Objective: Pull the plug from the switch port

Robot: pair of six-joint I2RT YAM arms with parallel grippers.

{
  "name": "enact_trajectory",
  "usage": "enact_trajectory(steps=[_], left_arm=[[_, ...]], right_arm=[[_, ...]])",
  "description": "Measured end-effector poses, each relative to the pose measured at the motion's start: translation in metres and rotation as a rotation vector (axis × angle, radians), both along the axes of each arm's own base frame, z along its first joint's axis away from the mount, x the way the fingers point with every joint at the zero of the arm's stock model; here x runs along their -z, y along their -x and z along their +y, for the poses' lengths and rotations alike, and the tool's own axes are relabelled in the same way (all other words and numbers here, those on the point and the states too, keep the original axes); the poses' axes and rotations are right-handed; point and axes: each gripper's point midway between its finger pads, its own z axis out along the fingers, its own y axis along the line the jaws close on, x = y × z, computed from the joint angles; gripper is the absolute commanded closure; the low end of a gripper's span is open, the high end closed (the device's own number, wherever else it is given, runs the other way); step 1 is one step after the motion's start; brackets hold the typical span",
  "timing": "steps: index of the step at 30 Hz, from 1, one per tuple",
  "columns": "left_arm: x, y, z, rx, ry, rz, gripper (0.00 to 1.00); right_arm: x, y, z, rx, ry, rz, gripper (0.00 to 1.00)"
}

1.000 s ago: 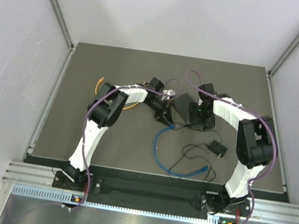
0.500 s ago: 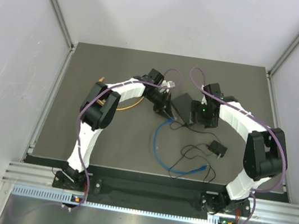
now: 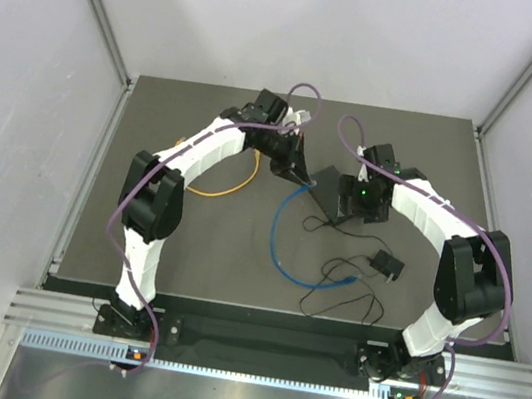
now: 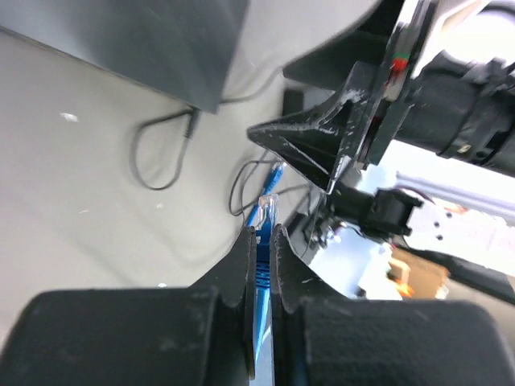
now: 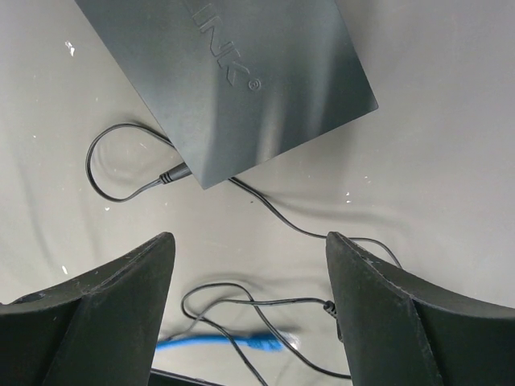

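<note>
The switch (image 3: pixel 329 184) is a flat matte-black box lying mid-table; its port does not show in any view. My left gripper (image 3: pixel 299 176) is just left of it, shut on the blue cable's plug (image 4: pixel 268 206). The plug's clear tip sticks out past the fingertips, free in the air and apart from the switch (image 4: pixel 145 40). The blue cable (image 3: pixel 279 232) trails from it toward me. My right gripper (image 5: pixel 249 241) hangs open above the table at the switch's (image 5: pixel 241 72) near edge, holding nothing.
A thin black wire (image 5: pixel 121 189) is plugged into the switch's near corner and loops to a small black adapter (image 3: pixel 387 266). The blue cable's free end (image 5: pixel 261 343) lies among these loops. An orange cable (image 3: pixel 227 189) lies at the left.
My left gripper has risen with the plug, dragging the blue cable after it. The right gripper stayed by the switch, open.
</note>
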Motion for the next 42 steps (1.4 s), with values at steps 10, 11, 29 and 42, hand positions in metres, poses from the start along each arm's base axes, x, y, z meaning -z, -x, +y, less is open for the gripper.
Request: enact_trajectory(steps=[10,11,29,42], left_arm=[[-0.058,-0.037,0.073,-0.18,-0.146,-0.143,1.0],[-0.062,-0.039,0.083,-0.198,-0.163,-0.151,1.0],[-0.152,-0.037,0.123,-0.402,-0.012,-0.259,1.0],[-0.153,-0.048,0.102,-0.459,0.267,-0.1,1.0]], right_arm=[[0.0,0.0,0.0,-0.003,0.002,-0.001,0.24],[0.0,0.0,0.0,-0.003,0.002,-0.001,0.24],[0.0,0.0,0.001,-0.006,-0.004,0.001,0.24],[-0.008,0.045,0.08,-0.314,-0.204,0.064,0.32]])
